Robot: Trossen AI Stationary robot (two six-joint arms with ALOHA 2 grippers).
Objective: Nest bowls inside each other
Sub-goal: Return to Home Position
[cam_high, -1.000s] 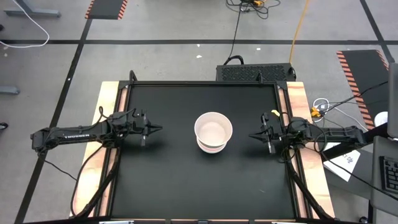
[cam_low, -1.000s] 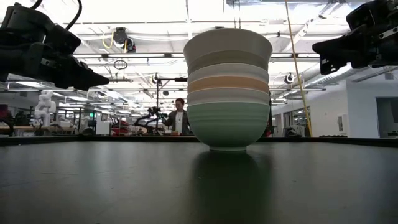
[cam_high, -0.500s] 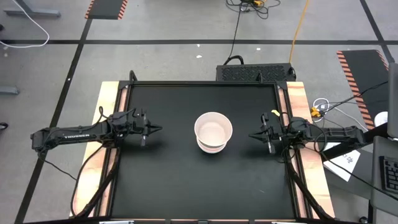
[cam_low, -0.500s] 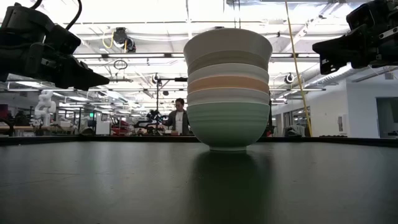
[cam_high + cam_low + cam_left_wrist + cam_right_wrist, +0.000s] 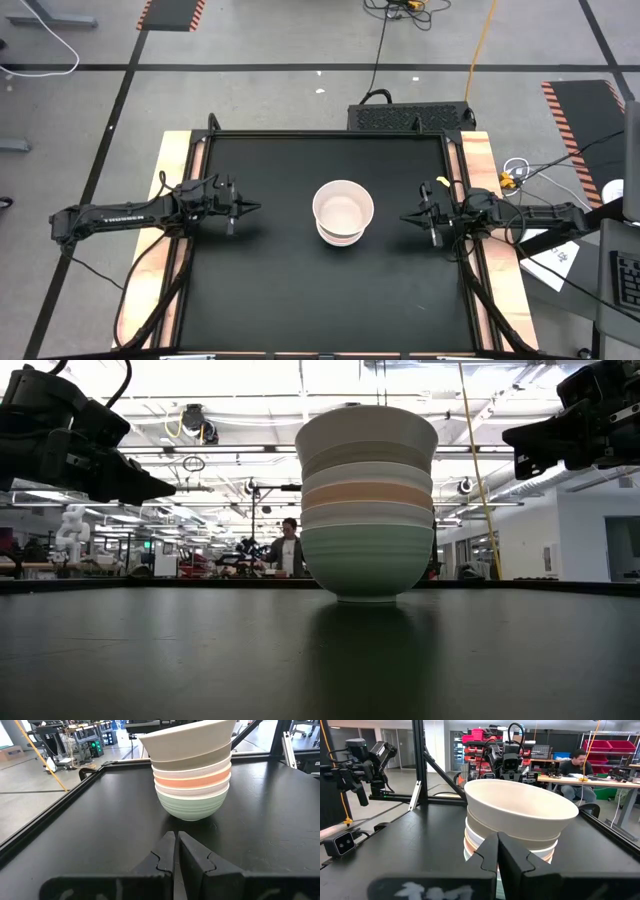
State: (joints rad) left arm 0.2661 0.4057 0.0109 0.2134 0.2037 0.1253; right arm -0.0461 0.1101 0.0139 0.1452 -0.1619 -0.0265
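Facing each other across a black table (image 5: pixel 300 290), my two claws hang above its surface with one stack of bowls (image 5: pixel 343 212) between them. My left claw (image 5: pixel 255 208) is narrow, its two dark fingers (image 5: pixel 166 852) closed together and holding nothing. My right claw (image 5: pixel 405 220) is the same, pressed tight on nothing. Both tips point inward at the stack, which stands straight ahead of each claw, apart from both and somewhat nearer the right one. Seen level from the table top, both claws sit about level with the upper bowls.

Six bowls are nested upright. The mint green bowl (image 5: pixel 368 560) sits on the table at the bottom. Above it show the rims of a white bowl (image 5: pixel 368 515), a salmon pink bowl (image 5: pixel 368 495), a second white bowl (image 5: pixel 368 473) and an olive-grey bowl (image 5: pixel 368 453). On top is a cream bowl (image 5: pixel 368 425), its mouth open upward.

Past the stack from my right claw, out in the room, a person (image 5: pixel 578 767) sits at a desk (image 5: pixel 555 779).
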